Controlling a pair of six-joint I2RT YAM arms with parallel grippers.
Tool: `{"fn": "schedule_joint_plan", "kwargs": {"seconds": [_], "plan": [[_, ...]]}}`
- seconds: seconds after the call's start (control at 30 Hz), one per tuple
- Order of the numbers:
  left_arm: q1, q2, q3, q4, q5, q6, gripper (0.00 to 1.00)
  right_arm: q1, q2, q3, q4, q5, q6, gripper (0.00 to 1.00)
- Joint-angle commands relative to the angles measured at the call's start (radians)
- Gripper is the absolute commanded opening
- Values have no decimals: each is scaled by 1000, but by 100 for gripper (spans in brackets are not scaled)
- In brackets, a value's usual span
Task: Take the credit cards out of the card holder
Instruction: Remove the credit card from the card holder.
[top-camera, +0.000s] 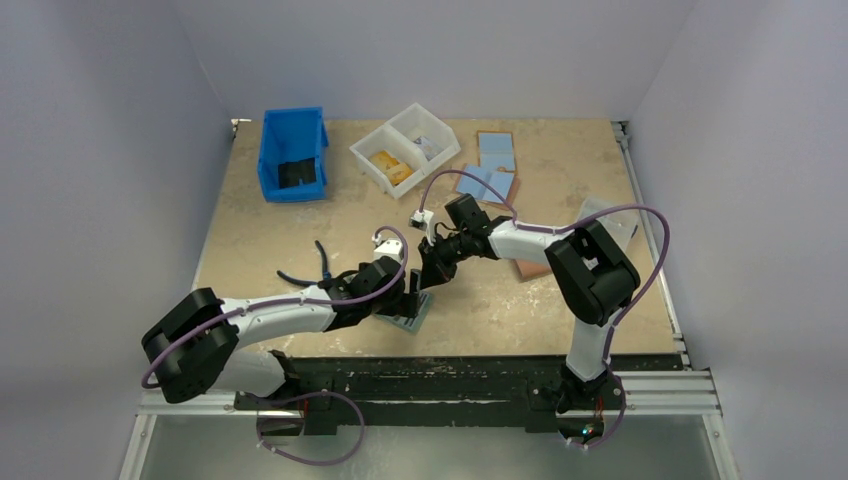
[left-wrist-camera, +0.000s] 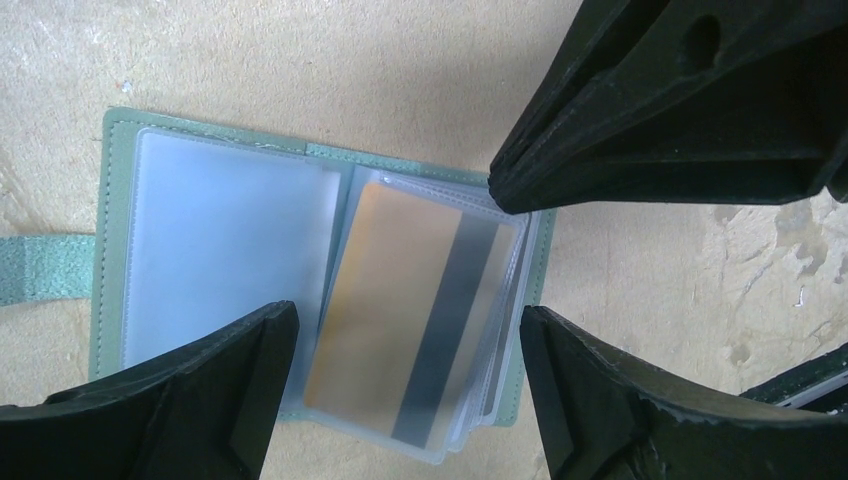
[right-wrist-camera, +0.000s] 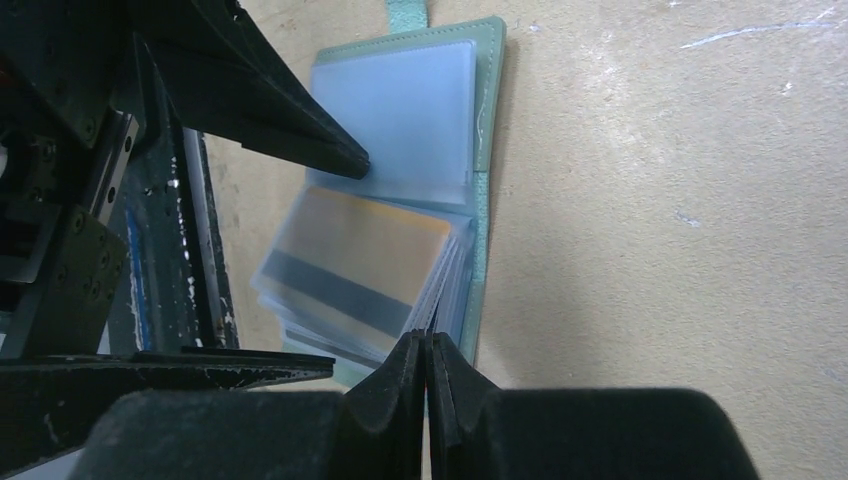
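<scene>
Right gripper (right-wrist-camera: 428, 345) is pressing its fingers together at the sleeves' (right-wrist-camera: 452, 285) edge; whether anything is pinched is unclear. Left gripper (left-wrist-camera: 407, 315) is standing wide apart astride the open holder (left-wrist-camera: 118, 180), lying near-centre on the table (left-wrist-camera: 300, 60). It should be pinning the cover while the right is pulling straight. Showing: one orange card (left-wrist-camera: 385, 300) in the top sleeve, one holder.

card holder (left-wrist-camera: 113, 250) tab (left-wrist-camera: 40, 268): cut off left | orange credit card (left-wrist-camera: 385, 300): blurred under sleeve
</scene>
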Motion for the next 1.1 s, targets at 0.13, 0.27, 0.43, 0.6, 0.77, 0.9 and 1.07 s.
{"fn": "schedule_joint_plan", "kwargs": {"seconds": [0.13, 0.27, 0.43, 0.6, 0.77, 0.9, 1.07], "plan": [[-6, 2, -12, -1, -45, 10, 87, 4, 8, 37, 26, -78, 34, 11], [-6, -20, -12, -7, -51, 4, 87, 4, 10, 38, 26, -73, 35, 11], [-6, -77, -24, -10, -48, 5, 87, 4, 13, 39, 25, -64, 34, 11], [-5, -99, -30, -11, -47, 9, 88, 4, 13, 39, 24, -60, 35, 11], [-5, -87, -31, -9, -47, 9, 87, 4, 13, 41, 24, -59, 35, 11], [-5, -78, -31, -13, -54, 12, 86, 4, 13, 40, 24, -59, 35, 11], [-5, -73, -32, -15, -59, 12, 85, 5, 13, 40, 22, -60, 35, 11]]}}
